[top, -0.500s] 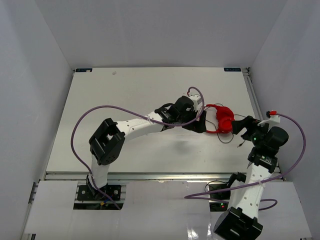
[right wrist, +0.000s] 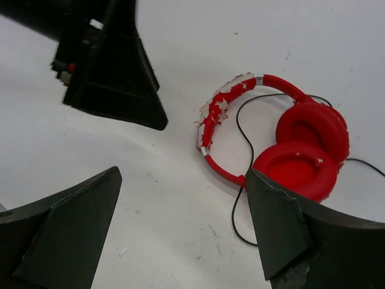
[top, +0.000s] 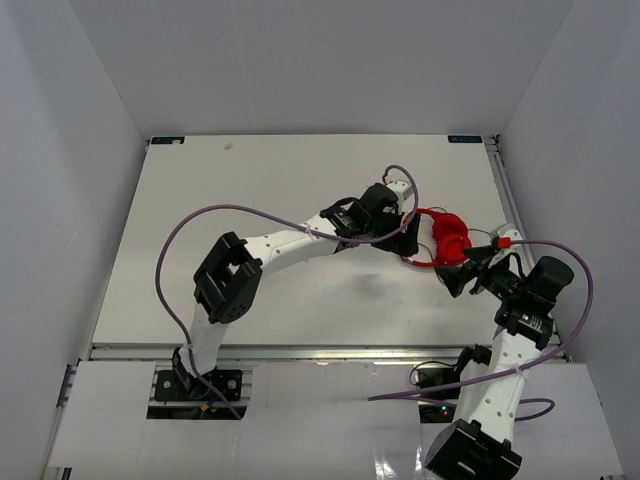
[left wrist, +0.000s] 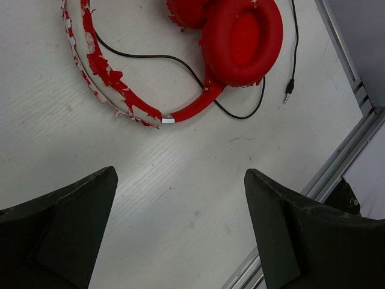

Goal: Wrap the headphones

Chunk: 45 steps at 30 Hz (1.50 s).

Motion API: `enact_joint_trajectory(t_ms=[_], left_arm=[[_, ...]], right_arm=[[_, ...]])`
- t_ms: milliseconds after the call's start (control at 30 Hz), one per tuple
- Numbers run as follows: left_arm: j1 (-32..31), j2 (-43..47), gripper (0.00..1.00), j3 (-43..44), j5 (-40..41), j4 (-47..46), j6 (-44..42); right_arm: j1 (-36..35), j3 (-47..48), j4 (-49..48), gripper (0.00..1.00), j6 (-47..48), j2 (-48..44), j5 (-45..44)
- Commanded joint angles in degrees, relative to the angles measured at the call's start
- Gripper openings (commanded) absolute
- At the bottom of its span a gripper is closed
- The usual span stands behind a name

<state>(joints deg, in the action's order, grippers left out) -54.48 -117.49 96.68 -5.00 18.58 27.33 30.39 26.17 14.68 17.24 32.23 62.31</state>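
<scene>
Two arms reach over the white table (top: 250, 200) in the top view. The headphones (top: 447, 238) lie flat on it, with the left gripper (top: 408, 243) just left of them and the right gripper (top: 465, 270) just on their near side. Neither touches them. In the left wrist view the dark fingers (left wrist: 72, 229) stand wide apart and hold nothing. The headphones lie beyond them, and the thin cable (left wrist: 174, 59) curls beside the earcup. In the right wrist view the fingers also stand wide and empty, with the headphones beyond them.
</scene>
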Motion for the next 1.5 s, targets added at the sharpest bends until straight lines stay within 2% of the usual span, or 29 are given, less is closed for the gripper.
enact_joint_trajectory(t_ms=[0,233,367,533,867,1333,1467], left_arm=[[2.31,-3.31,0.98,5.08,2.1,4.46,1.11],[5.55,-12.25,0.98,16.97,3.78,9.17,3.29],[5.78,-20.55,0.95,29.33,6.58,14.23,3.61],[5.87,-25.87,0.9,35.32,7.64,14.11,3.7],[5.69,-27.88,0.7,33.52,5.49,11.39,3.43],[2.75,-30.01,0.58,34.34,5.09,11.45,3.81],[2.62,-30.04,0.48,34.8,5.18,11.56,4.0]], right_arm=[[0.2,1.42,1.67,0.9,7.35,-0.16,6.82],[0.2,1.41,1.57,0.9,7.2,1.14,7.69],[0.2,1.34,1.35,0.9,7.05,1.76,8.14],[0.29,1.25,1.06,0.9,6.84,2.22,8.09],[0.37,1.34,0.35,0.9,5.83,2.67,7.87],[0.66,1.22,0.44,0.9,5.73,2.75,6.57],[0.86,1.07,0.66,0.9,5.74,2.71,6.6]])
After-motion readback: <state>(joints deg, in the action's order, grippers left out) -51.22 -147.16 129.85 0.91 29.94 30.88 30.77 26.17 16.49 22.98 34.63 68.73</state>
